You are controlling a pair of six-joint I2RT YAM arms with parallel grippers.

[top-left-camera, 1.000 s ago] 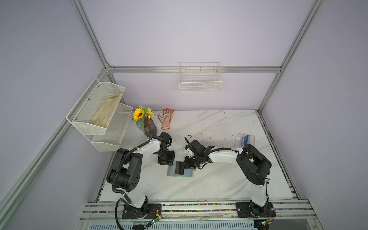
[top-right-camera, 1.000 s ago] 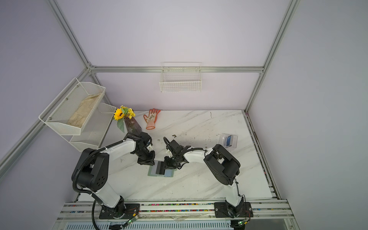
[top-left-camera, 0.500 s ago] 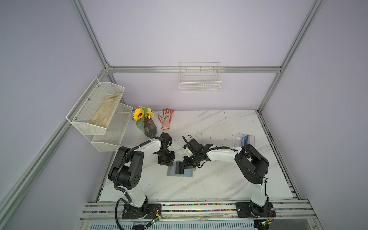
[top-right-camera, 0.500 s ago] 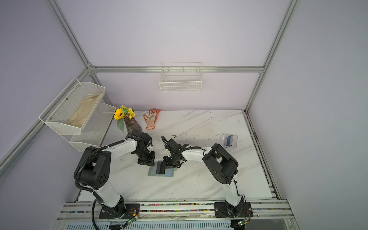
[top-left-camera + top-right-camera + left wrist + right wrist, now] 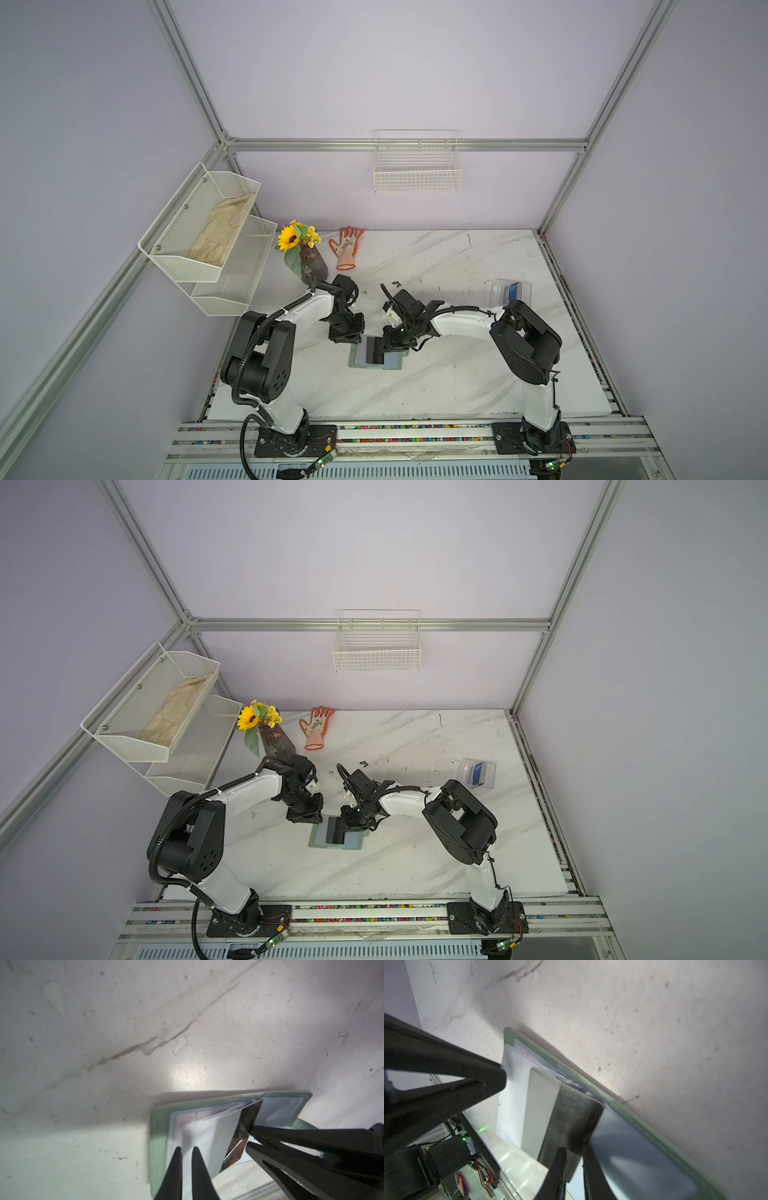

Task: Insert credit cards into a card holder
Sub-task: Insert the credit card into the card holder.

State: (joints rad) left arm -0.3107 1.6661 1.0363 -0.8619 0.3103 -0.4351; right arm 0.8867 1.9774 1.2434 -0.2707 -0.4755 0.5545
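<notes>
The left fingers (image 5: 176, 1167), nearly closed, pinch a clear sleeve (image 5: 199, 1132) of the card holder (image 5: 155, 1147), which lies open on the table (image 5: 436, 386). The right fingers (image 5: 557, 1172) are part open at the edge of the black card (image 5: 571, 1118), its far corner near the holder's spine.

The card holder (image 5: 154, 1147) is showing a matt green cover and glossy clear plastic sleeves (image 5: 197, 1132); the black card (image 5: 247, 1118) is gleaming; the table (image 5: 124, 1022) is looking smooth, marbled, scuffed.

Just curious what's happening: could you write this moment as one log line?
left gripper: shut on sleeve | right gripper: part open at black card | holder: open on table
</notes>
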